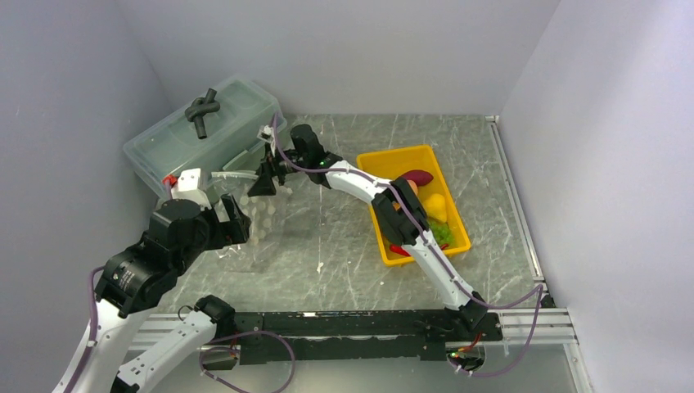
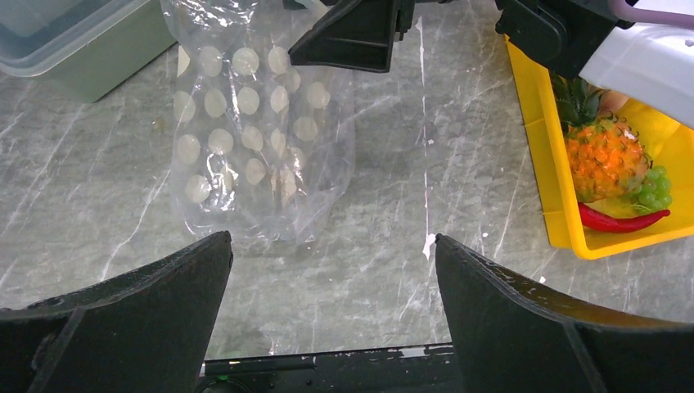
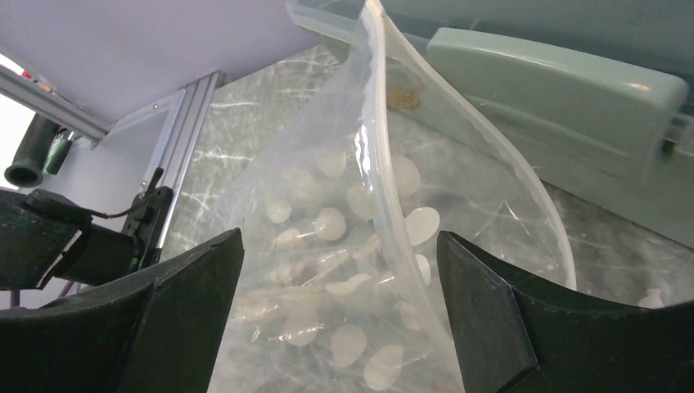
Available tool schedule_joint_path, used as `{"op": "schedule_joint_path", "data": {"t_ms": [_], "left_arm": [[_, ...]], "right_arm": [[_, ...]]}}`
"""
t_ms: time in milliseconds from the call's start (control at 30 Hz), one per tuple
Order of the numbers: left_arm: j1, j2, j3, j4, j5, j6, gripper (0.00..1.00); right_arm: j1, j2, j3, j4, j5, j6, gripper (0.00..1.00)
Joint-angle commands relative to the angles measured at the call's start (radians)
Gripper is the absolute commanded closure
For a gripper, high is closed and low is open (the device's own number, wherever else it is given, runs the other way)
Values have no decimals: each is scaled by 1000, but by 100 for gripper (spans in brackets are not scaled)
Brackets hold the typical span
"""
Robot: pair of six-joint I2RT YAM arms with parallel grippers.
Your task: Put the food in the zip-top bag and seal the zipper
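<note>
While the zip-top bag point(image 2: 254, 131) lies empty on the surface point(image 2: 409, 205), right fingers point(image 3: 131, 319) straddle its raised zipper point(image 3: 380, 172) rim, wide, not clamped, probably to hold the mouth open; left fingers point(image 2: 131, 311) wide too, hovering near its base. All food point(image 2: 610, 155) sits in the yellow tray point(image 2: 536, 139).
</note>
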State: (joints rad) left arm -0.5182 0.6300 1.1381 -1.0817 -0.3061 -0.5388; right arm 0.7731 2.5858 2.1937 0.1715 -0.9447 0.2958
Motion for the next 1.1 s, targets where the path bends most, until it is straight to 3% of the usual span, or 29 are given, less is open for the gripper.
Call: {"op": "schedule_joint_path", "data": {"t_ms": [0,233,400,567,767,1067], "left_arm": [[1,1,11,23,11,-4,0],[1,-6,11,20,6,-4,0],[1,-5,4,26,10,-6,0],[1,2,2,35,16,-7,0],[1,4,-9,53,12,-19,0],[1,19,-13,51,-50,-58,0]], "right_arm": [[11,-46,-5,7,-49,-57,11],[11,-87,-65,8,-55,-76,35],[11,-131,-125,27,-59,-83,63],[12,-199,-206,24,-49,-116,75],[14,-282,-273,-40,-31,-203,99],[36,-436,-387,-201,-6,-429,100]]}}
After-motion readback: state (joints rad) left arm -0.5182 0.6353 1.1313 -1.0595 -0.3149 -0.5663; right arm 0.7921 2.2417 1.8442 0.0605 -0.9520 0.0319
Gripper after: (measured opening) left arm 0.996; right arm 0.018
